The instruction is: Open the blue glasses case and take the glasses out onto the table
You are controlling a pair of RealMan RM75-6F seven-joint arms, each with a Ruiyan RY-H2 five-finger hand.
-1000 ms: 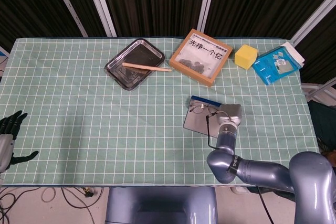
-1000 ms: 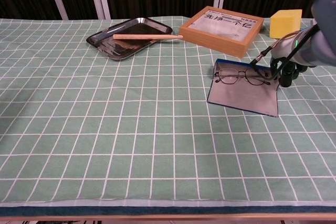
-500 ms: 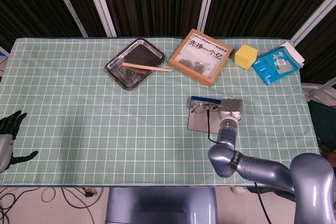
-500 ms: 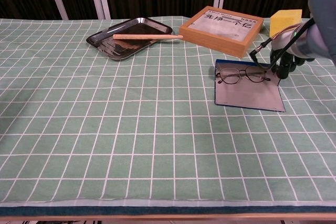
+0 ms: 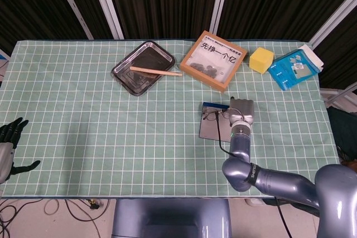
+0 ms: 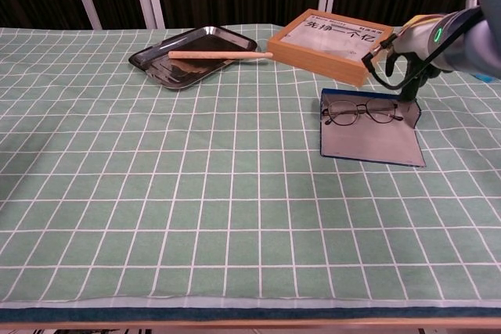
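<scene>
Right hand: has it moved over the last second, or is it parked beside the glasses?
Yes. In the chest view the right hand has risen and shifted left, toward the wooden frame, from beside the glasses.

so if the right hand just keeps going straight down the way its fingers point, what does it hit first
Probably the blue glasses case: the right hand points down at its right end, beside the glasses. Depth is unclear, so it may meet the case's raised back edge or the glasses' right arm first.

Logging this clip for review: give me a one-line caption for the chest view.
Glasses lie in the opened blue glasses case; right hand at its right end.
</scene>
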